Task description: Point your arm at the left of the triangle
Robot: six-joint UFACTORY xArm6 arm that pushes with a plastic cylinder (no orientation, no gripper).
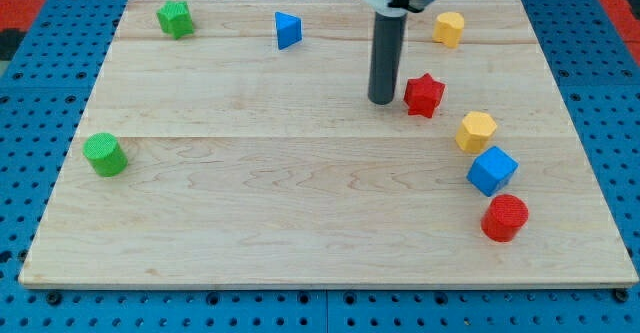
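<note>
The blue triangle [288, 30] lies near the view's top, left of centre, on the wooden board [300, 203]. My tip [381, 100] rests on the board well to the right of and below the triangle. It stands just left of the red star [424, 94], with a narrow gap between them.
A green block [175, 19] sits at the top left and a green cylinder [105, 154] at the left edge. A yellow block [449, 27] is at the top right. A yellow hexagon [477, 131], blue cube [492, 170] and red cylinder [504, 218] run down the right side.
</note>
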